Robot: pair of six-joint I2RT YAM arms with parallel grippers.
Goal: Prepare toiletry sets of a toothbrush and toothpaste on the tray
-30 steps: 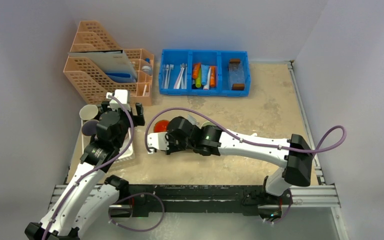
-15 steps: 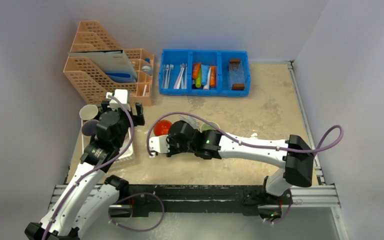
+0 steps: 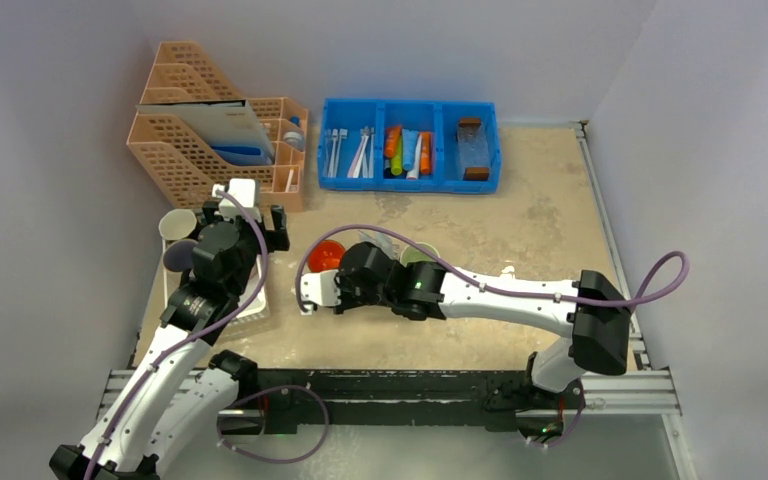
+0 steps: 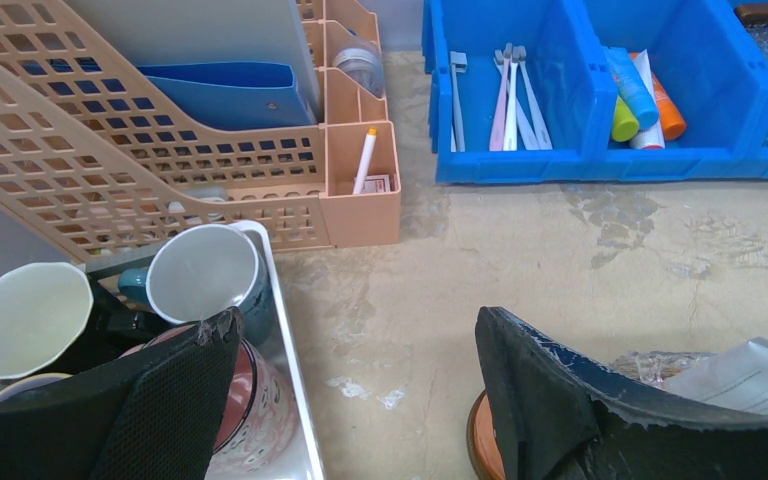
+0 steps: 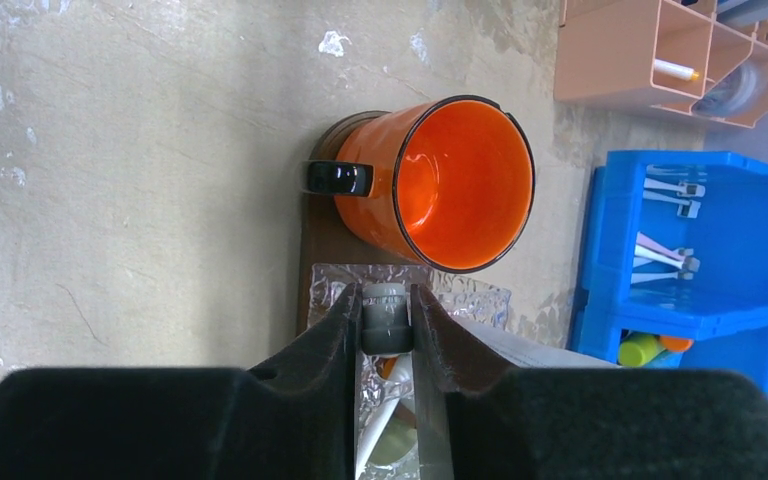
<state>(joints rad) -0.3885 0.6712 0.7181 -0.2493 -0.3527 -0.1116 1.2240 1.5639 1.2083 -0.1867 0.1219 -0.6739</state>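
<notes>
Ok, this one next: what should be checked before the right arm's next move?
1. Right tool shut on the grey-capped tube: ok.
2. Tube above the brown tray, over the clear packet lying there: ok.
3. Orange mug on the tray, apart from the fingers: ok.
4. A toothbrush already on the tray to pair with the tube: cannot tell; the tool hides what lies below.
5. Left tool open, empty, beside the white tray of mugs: ok.
6. Toothbrushes left in the blue bin: ok.
</notes>
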